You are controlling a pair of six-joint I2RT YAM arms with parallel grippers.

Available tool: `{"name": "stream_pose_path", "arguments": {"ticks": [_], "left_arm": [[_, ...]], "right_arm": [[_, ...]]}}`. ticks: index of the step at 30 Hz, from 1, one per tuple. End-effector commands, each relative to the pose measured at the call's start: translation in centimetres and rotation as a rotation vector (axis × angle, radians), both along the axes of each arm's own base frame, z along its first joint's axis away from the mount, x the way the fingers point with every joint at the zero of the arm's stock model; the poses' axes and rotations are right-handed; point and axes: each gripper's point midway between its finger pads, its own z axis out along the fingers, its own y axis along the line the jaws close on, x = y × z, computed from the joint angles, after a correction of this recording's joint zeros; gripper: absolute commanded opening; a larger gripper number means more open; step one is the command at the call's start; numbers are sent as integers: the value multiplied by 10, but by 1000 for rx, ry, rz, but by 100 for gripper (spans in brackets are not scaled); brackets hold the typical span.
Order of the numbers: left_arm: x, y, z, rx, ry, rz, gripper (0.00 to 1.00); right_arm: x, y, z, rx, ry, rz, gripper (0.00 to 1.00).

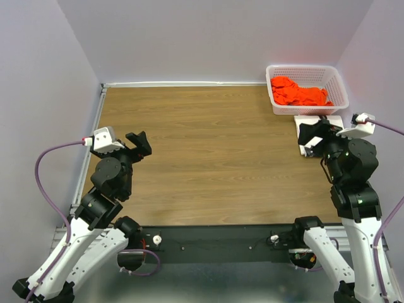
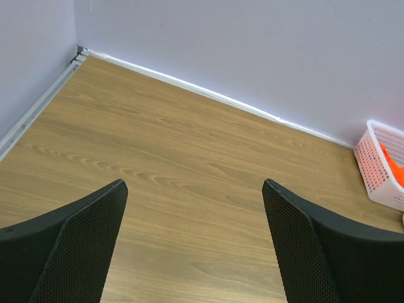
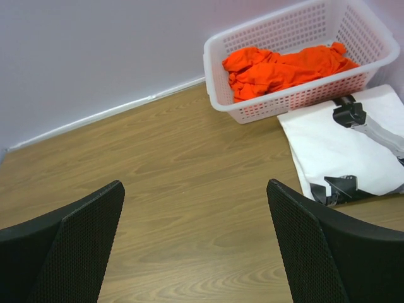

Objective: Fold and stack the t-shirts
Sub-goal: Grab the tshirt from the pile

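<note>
Crumpled orange-red t-shirts [image 1: 299, 92] [image 3: 284, 68] lie heaped in a white mesh basket [image 1: 338, 81] [image 3: 297, 25] at the back right of the wooden table. A sliver of the cloth [image 2: 392, 165] shows in the left wrist view, inside the basket [image 2: 372, 164]. My left gripper [image 1: 139, 144] [image 2: 194, 186] hovers open over bare wood at the left side, far from the basket. My right gripper [image 1: 314, 134] [image 3: 196, 184] is open too, with nothing between its fingers, and hangs just in front of the basket.
A folded white t-shirt [image 1: 334, 121] [image 3: 341, 148] with a black print lies in front of the basket, partly under the right arm. Grey walls close the table at the back and both sides, with a white rail [image 1: 183, 83] along the back edge.
</note>
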Motion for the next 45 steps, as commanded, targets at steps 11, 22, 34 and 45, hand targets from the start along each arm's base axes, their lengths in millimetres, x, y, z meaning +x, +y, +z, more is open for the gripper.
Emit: {"name": "stream_pose_path", "arguments": {"ticks": [11, 22, 34, 45], "left_arm": [[3, -9, -9, 126, -106, -75, 95], [11, 1, -34, 152, -43, 10, 96], [11, -7, -43, 163, -39, -35, 96], [17, -19, -46, 176, -35, -83, 96]], "right_arm": [[78, -32, -59, -83, 237, -232, 100], [261, -68, -105, -88, 397, -303, 99], [350, -113, -210, -99, 527, -300, 94], [389, -104, -305, -104, 614, -181, 75]]}}
